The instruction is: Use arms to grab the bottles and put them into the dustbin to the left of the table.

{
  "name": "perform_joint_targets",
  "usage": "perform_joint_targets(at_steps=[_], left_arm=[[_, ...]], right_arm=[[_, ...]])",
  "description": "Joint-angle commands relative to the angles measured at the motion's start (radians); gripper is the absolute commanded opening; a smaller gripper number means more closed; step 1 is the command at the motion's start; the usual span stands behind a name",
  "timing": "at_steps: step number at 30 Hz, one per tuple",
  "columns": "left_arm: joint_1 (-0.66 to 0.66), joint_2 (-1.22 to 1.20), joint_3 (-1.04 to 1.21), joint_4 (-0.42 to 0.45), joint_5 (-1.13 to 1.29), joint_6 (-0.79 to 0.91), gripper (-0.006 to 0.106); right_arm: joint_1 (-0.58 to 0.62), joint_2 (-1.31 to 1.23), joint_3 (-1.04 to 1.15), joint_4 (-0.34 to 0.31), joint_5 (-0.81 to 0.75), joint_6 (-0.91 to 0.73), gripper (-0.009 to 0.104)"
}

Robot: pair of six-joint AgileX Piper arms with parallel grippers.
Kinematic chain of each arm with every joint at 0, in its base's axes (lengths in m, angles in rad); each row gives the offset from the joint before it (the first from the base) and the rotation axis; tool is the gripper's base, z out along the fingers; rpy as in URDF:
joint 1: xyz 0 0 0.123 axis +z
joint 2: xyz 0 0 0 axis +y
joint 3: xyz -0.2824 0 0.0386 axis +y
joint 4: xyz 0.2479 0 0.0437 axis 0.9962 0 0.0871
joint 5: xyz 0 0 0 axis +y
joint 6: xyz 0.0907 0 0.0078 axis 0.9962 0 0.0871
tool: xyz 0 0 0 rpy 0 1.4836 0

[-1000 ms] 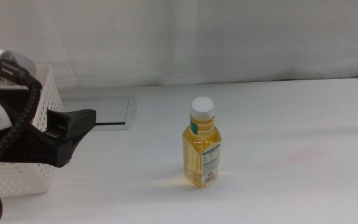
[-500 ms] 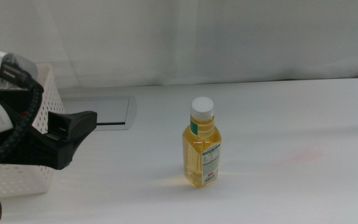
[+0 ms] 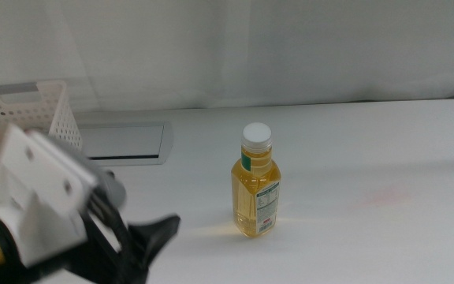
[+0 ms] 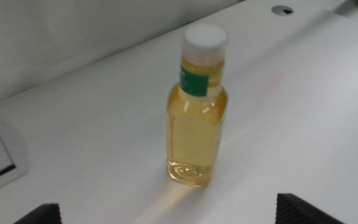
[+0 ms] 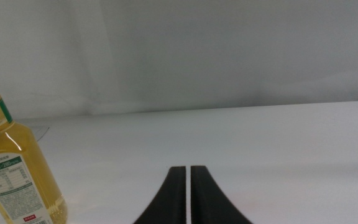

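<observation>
Between the left arm's two thin black fingers (image 4: pixel 166 214), spread wide with nothing held, stands the tall clear plastic bottle of yellow liquid with a white cap (image 4: pixel 196 112), upright on the flat white surface (image 4: pixel 303 124) and straight ahead of the gap but not yet within it. Seen in the middle view, that gripper (image 3: pixel 152 237) sits low at the near left, the bottle (image 3: pixel 254 183) up and to its right, long axis vertical. Off to the bottle's other side, the right arm's fingers (image 5: pixel 188 196) lie pressed together, empty. By this view the left arm looks better placed for a sideways grasp. Behind it, at the far left edge, waits the white perforated plastic basket (image 3: pixel 18 126).
</observation>
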Motion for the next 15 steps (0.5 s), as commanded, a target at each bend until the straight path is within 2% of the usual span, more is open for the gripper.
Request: perform_joint_targets(at_steps=[1,8,15], left_arm=[[-0.044,0.003,0.086,-0.015,-0.148,0.001,0.089],[-0.143,0.045,0.273,-0.015,-0.559,-0.068,0.089],[-0.155,0.321,0.317,0.003,-0.847,-0.091,0.089]], right_arm=[[-0.007,-0.004,0.019,-0.003,-0.010,-0.004,-0.003],[-0.007,-0.004,0.019,-0.003,-0.010,-0.004,-0.003],[-0.007,-0.004,0.019,-0.003,-0.010,-0.004,-0.003]])
